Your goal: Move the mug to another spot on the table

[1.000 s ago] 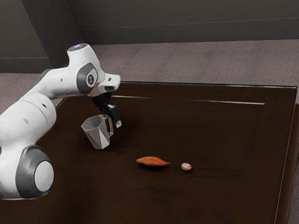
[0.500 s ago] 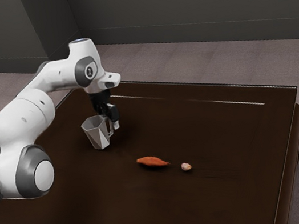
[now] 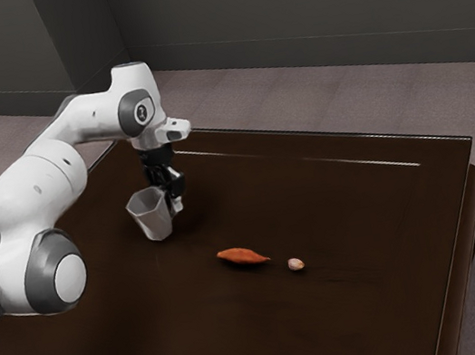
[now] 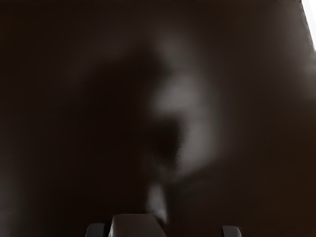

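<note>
One of each: three loose things, one table, one arm

There is one dark brown table [image 3: 363, 210]. Three loose things are on it, each a single piece. One grey mug [image 3: 151, 215] is at the far side, toward the exterior view's left. One orange, pointed root vegetable [image 3: 243, 255] is near the middle. One small tan nut [image 3: 296, 264] is just beside it, toward the exterior view's right. One white robot arm [image 3: 38, 194] reaches in from the exterior view's left and carries one black gripper [image 3: 170, 198] at the mug.

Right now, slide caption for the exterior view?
Franka jaws are open around a grey mug's edge on a dark table; orange root and small nut lie nearby.
</note>
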{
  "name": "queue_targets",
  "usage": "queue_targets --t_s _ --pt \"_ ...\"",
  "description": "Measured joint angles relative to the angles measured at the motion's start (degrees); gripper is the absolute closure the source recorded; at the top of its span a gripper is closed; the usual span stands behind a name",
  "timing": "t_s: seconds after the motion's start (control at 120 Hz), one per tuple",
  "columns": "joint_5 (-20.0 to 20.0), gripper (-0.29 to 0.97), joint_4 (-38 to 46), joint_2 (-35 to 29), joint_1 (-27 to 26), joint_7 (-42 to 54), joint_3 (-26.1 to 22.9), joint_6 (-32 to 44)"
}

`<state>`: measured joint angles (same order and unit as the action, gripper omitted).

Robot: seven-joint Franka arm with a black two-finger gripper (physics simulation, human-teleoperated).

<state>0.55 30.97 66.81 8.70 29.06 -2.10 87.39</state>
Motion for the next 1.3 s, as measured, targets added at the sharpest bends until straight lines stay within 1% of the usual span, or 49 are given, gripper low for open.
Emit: queue_targets --t_s 0.142,0.2,0.267,0.408,0.467,0.542,0.667,0.808,0.933,1.3 --pt "0.2 0.65 -0.2 -1.5 0.0 -0.6 -0.1 -1.4" --pt "0.1 0.59 0.1 -2.3 0.0 -0.8 -0.2 -2.3" --pt "-0.1 0.62 0.7 -3.1 -0.3 -1.0 -0.4 -3.4" --pt "-0.1 0.63 2.3 -3.7 -2.5 -1.7 -0.6 -6.2" --pt "0.7 0.61 2.5 -3.8 -3.6 -2.0 -0.6 -7.6" --pt "2.3 0.65 4.5 -4.3 -5.3 -2.3 -0.6 -9.6" --pt "5.5 0.65 7.3 -6.0 -7.9 -2.9 -0.8 -13.4" --pt "8.0 0.67 13.1 -8.7 -10.8 -3.8 -0.7 -16.0" --pt "9.0 0.67 14.4 -9.0 -11.7 -4.7 -0.5 -16.2" --pt "9.6 0.67 13.8 -4.9 -12.9 -7.4 -0.7 -12.5"
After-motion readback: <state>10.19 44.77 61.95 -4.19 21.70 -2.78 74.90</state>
